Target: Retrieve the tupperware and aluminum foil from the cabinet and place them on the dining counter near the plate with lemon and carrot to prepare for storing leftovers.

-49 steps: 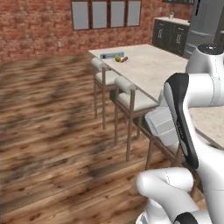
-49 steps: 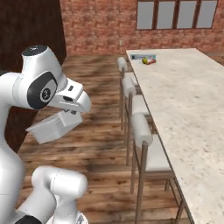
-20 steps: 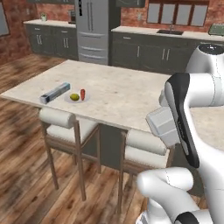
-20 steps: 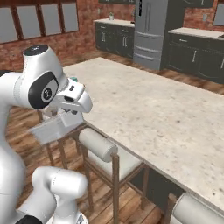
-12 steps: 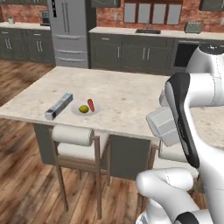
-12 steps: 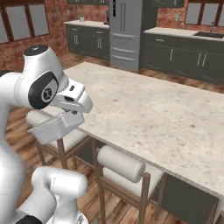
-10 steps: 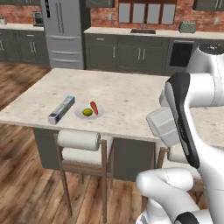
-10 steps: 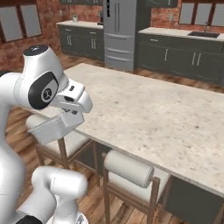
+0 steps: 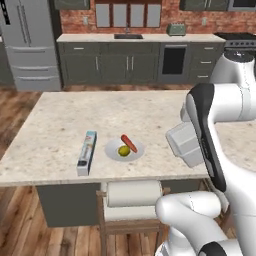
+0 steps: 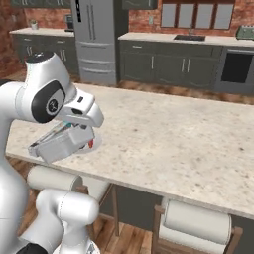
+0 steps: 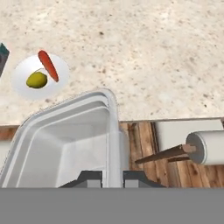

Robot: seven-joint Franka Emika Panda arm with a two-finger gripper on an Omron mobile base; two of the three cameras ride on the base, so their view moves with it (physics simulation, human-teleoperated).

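Foil box (image 9: 87, 152) already lies beside the plate (image 9: 114, 149); the gripper (image 11: 112, 177) is clamped on the tupperware (image 11: 65, 140) rim, carrying it above the counter (image 9: 60, 125) edge. Next: reach forward, set it down nearby.

Beyond my bench, a steel refrigerator (image 9: 27, 42) is standing at the far left of a run of dark grey cabinets (image 9: 117, 67), with a sink (image 9: 127, 36) sitting in their pale top. A toaster (image 9: 176, 29) is resting further right along that top, and a black oven (image 9: 174, 61) is showing below it. Brick wall (image 9: 165, 20) is running behind. A cushioned stool (image 9: 132, 200) is tucked under the near edge, over wooden flooring (image 9: 20, 225).
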